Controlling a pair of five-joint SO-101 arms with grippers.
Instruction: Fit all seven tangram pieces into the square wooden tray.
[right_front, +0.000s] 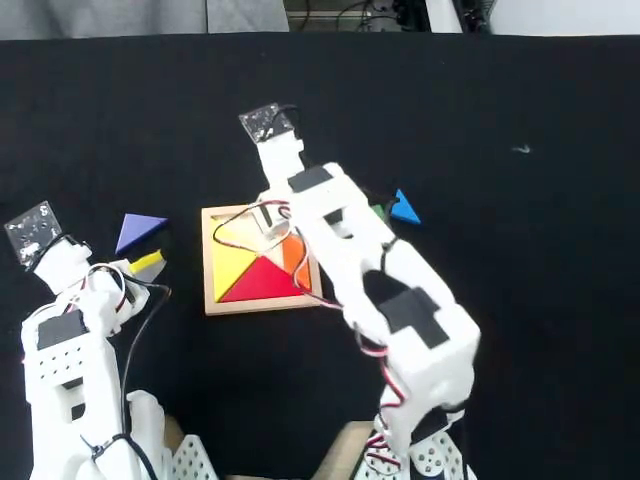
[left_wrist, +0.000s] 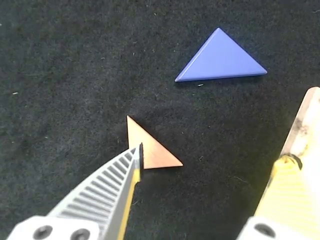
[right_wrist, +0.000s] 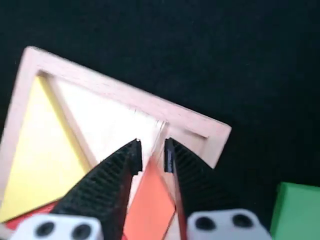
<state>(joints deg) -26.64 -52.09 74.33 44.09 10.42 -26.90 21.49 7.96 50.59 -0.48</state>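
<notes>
The job looks a little under halfway done. The wooden tray (right_front: 258, 305) holds a yellow triangle (right_front: 232, 262), a red triangle (right_front: 262, 283) and an orange piece (right_wrist: 150, 205) against one wall. The orange piece seems to be the step in hand. The right pincer (right_wrist: 151, 145) hangs over its upper corner, barely open, with a slit of pale tray floor showing between the tips. It appears to carry nothing, and looks more like it is nudging the piece toward the tray corner. Next that piece should sit flat and flush so the bare section stays free for what is left. On the dark worktop outside the tray lie a green piece (right_front: 378, 211) and a blue triangle (right_front: 404, 208). By the left arm are a violet triangle (left_wrist: 220, 57) and a small tan triangle (left_wrist: 150, 150). The left pincer (left_wrist: 225, 125) is spread wide and holds nothing. One fingertip touches the tan triangle's edge, so closing squarely on that thin piece will likely need care.
</notes>
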